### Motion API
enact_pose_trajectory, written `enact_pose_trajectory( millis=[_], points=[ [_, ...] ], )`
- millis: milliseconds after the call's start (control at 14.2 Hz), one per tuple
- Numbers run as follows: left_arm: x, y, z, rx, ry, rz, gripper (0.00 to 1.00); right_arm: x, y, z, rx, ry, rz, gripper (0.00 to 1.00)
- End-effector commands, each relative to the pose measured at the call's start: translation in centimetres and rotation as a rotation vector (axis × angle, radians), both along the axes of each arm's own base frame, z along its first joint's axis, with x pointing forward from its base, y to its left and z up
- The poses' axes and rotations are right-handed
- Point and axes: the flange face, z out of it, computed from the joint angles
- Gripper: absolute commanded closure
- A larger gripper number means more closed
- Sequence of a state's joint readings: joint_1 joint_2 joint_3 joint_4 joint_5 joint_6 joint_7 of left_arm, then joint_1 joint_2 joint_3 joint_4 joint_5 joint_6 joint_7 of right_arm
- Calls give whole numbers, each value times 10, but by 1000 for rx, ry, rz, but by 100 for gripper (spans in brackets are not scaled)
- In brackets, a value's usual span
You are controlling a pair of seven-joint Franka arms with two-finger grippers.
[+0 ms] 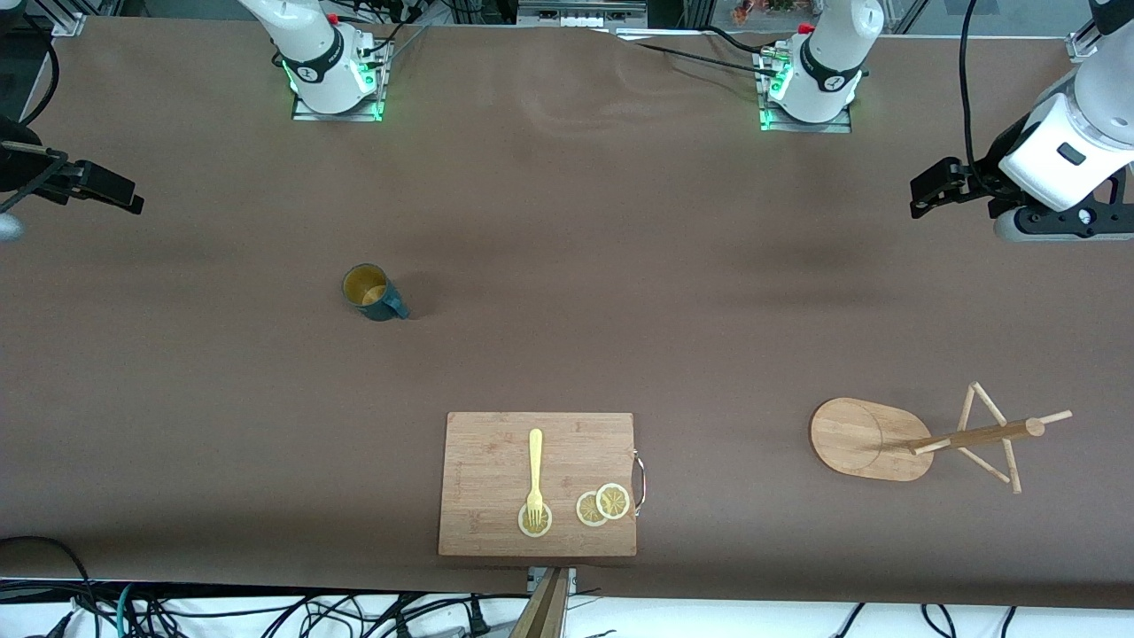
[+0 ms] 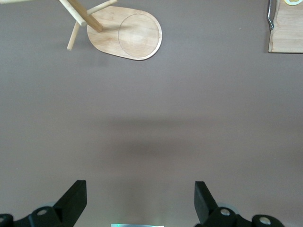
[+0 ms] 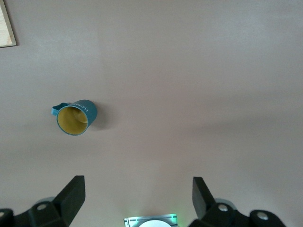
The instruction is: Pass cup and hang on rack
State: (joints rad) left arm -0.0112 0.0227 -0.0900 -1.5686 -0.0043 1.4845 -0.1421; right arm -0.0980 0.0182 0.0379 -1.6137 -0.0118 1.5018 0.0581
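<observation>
The right gripper (image 1: 133, 202) hangs above the table's (image 1: 567, 221) edge at the right arm's end, fingers spread wide and empty; its wrist view shows both black fingers (image 3: 71, 196) parted over bare brown surface. The left gripper (image 1: 926, 190) hovers at the left arm's end of the table, likewise released and holding nothing, its fingers (image 2: 73, 198) wide apart in its own wrist view. Both look parked in a waiting pose, so the work seems not yet begun.

The cup (image 1: 372, 292) stands upright on the table toward the right arm's end, its yellowish inside showing and its handle pointing toward the front camera and the table's middle. It sits within the right arm's likely reach, which is probably why a pass is needed: the rack (image 1: 873, 439) stands toward the left arm's end, well apart from the cup and nearer the front camera. Its pole leans outward in the front view, with thin pegs fanned at the tip.

Between them, close to the front camera, lies a wooden cutting board (image 1: 496, 461) carrying a yellow fork (image 1: 535, 470) and lemon slices (image 1: 602, 505), which play no evident part.
</observation>
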Motion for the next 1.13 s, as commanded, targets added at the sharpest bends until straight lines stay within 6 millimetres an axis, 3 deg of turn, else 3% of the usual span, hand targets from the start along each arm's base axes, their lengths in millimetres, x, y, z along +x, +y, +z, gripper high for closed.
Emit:
enact_pose_trajectory(
  millis=[0,707,848,1060],
  points=[
    [0,4,1,-2,10,2,0,-1,8,0,11,-10,13,0],
    [0,2,3,-3,5,2,0,-2,15,-10,14,58,28,0],
    [0,2,4,-3,4,3,0,-10,14,-25,17,168,28,0],
    [0,2,3,-3,6,4,0,10,5,-62,31,227,12,0]
  ],
)
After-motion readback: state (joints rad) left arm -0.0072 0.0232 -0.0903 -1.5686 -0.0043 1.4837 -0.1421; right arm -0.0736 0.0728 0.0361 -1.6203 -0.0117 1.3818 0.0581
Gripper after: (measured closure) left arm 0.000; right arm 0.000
